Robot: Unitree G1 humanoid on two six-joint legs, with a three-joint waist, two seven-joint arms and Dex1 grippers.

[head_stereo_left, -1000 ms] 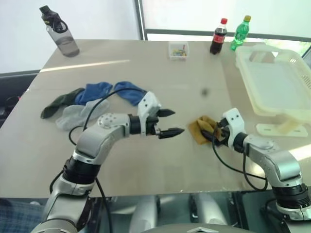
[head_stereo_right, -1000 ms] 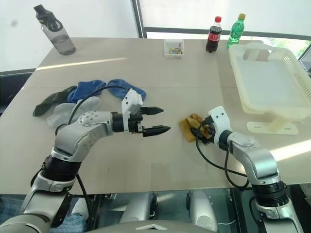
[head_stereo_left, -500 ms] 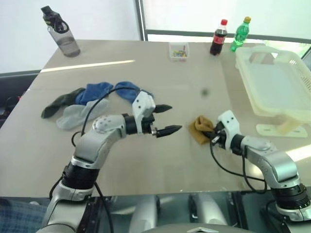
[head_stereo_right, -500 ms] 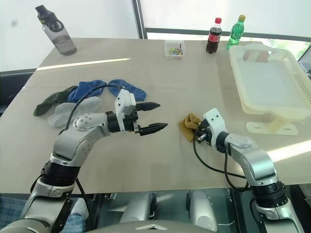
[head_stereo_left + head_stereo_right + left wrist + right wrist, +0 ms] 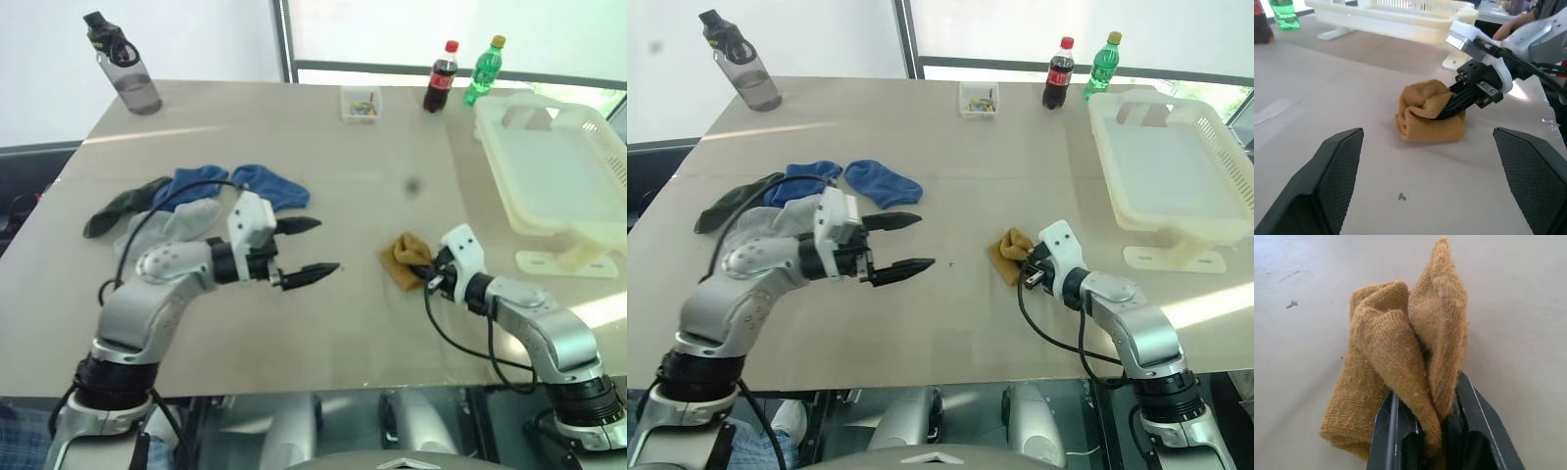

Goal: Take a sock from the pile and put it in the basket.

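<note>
Table: your work surface is a beige table (image 5: 323,323) under a bright window at the far side.
Head views, pile: you have the pile (image 5: 186,201) of blue, dark green and pale grey socks at the left, part of it hidden behind your left arm.
Head views, mustard sock: you will find the mustard sock (image 5: 404,258) right of centre, bunched up on the table, well apart from the pile.
Head views, basket: your basket (image 5: 554,166) stands at the far right, translucent white with slotted sides.
Head views, left gripper: your left gripper (image 5: 309,247) hangs above the table between the pile and the mustard sock, its two black fingers spread wide with nothing between them.
Head views, right gripper: your right gripper (image 5: 1027,266) sits at the right edge of the mustard sock.
Head views, other items: note a grey water bottle (image 5: 122,67) far left, a small clear box (image 5: 361,103), a cola bottle (image 5: 441,75) and a green bottle (image 5: 483,69) along the far edge.
Left wrist view: your left fingers (image 5: 1327,183) stand far apart, framing the mustard sock and the other gripper biting into its folds.
Right wrist view: your right jaws are closed tight on a pinched fold of the mustard sock, which stands up between them.
</note>
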